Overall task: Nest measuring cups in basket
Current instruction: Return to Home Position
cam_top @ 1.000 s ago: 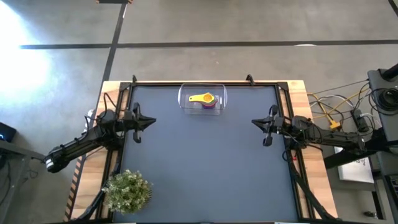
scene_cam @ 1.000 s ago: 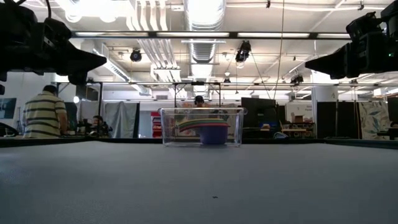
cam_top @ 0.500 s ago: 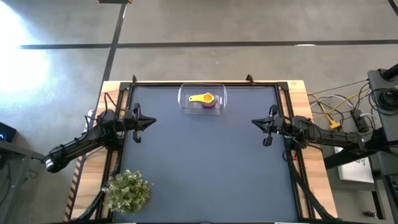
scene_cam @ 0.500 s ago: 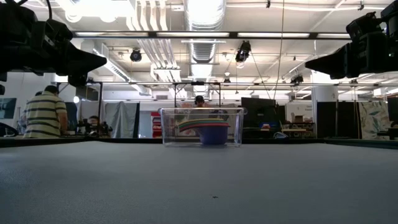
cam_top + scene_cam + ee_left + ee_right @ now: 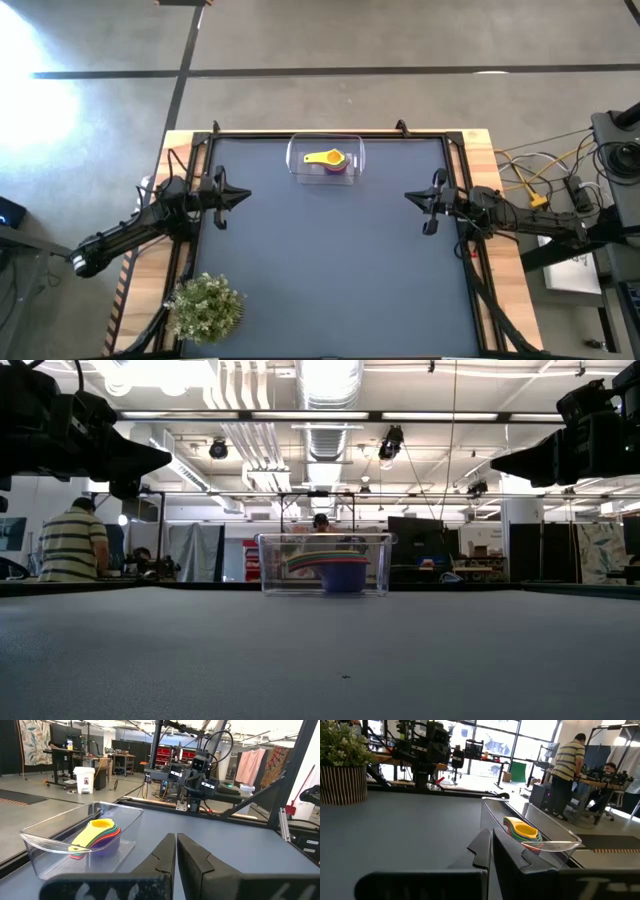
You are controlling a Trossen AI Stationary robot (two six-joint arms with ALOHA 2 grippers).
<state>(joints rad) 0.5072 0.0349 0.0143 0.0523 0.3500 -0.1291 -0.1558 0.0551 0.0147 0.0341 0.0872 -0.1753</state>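
Note:
The clear basket (image 5: 325, 158) stands at the table's far edge, middle; it also shows in the low view as the basket (image 5: 324, 564). Inside it the measuring cups (image 5: 327, 160) sit nested in one stack, yellow on top, with green, red and purple rims below, as the left wrist view shows on the cups (image 5: 97, 835) and the right wrist view on the cups (image 5: 522, 832). My left gripper (image 5: 243, 195) hovers shut near the table's left side. My right gripper (image 5: 410, 197) hovers shut near the right side. Both are raised off the table and away from the basket.
A small potted plant (image 5: 205, 307) stands at the table's near left corner. The grey table surface (image 5: 330, 270) lies bare between the arms. People stand and sit in the room beyond the table, such as a person in a striped shirt (image 5: 72, 545).

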